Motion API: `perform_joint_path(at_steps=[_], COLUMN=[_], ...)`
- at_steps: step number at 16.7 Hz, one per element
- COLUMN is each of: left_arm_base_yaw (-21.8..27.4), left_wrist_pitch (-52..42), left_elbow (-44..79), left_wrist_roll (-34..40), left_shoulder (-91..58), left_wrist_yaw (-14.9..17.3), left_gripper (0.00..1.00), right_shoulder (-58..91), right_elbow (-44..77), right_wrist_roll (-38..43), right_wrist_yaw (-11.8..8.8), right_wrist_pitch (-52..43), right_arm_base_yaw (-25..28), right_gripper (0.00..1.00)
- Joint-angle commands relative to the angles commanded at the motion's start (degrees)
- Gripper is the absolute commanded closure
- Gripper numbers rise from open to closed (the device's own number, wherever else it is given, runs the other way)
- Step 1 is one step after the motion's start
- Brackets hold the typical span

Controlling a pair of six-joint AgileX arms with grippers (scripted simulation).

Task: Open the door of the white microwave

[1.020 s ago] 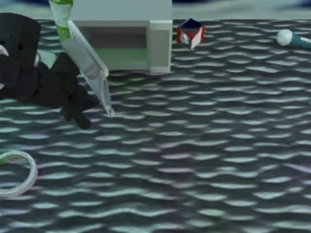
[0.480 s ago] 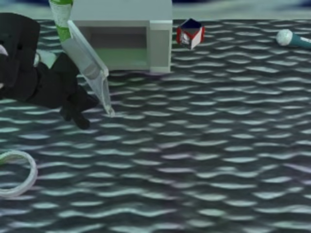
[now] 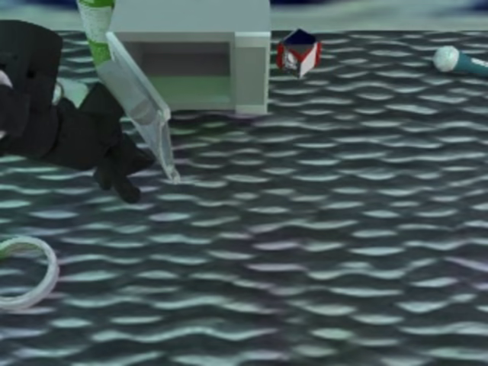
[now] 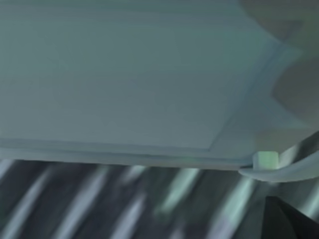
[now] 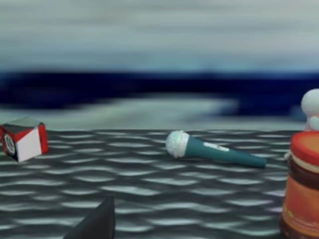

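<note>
The white microwave [image 3: 191, 19] stands at the table's back left, its greenish floor exposed. Its door [image 3: 141, 103] is swung wide open toward the left, with the free edge near the table front of the oven. My left gripper [image 3: 123, 181] sits just left of that free edge, close beside the door. In the left wrist view the door [image 4: 124, 74] fills the upper part, a pale handle piece [image 4: 279, 172] juts out beside it, and one dark fingertip [image 4: 291, 221] shows below. My right arm is outside the top view; one dark fingertip [image 5: 99, 221] shows in its wrist view.
A green and white bottle [image 3: 97, 27] stands behind the door. A red, white and blue cube [image 3: 299, 52] and a teal microphone [image 3: 460, 61] lie to the right of the microwave. A pale ring [image 3: 30, 271] lies at the left front. An orange jar [image 5: 303, 189] stands near the right arm.
My left arm has shifted very slightly to the left beside the door. The door's angle looks the same.
</note>
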State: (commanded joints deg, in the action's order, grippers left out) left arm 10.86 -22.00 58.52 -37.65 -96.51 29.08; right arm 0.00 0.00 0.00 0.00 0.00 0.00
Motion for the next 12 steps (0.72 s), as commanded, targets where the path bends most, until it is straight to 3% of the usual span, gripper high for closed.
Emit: perform_joint_path(at_steps=[11,12], left_arm_base_yaw=[0.0,0.0], left_wrist_pitch=[0.0,0.0], left_elbow=[0.0,0.0], left_wrist_roll=[0.0,0.0], left_shoulder=[0.0,0.0], left_wrist_yaw=[0.0,0.0], left_gripper=[1.0,0.92], right_shoulder=[0.0,0.0], right_elbow=[0.0,0.0], right_wrist_roll=[0.0,0.0], right_wrist_yaw=[0.0,0.0], right_wrist_pitch=[0.0,0.0], right_arm_base_yaw=[0.0,0.0], right_gripper=[0.0,0.0])
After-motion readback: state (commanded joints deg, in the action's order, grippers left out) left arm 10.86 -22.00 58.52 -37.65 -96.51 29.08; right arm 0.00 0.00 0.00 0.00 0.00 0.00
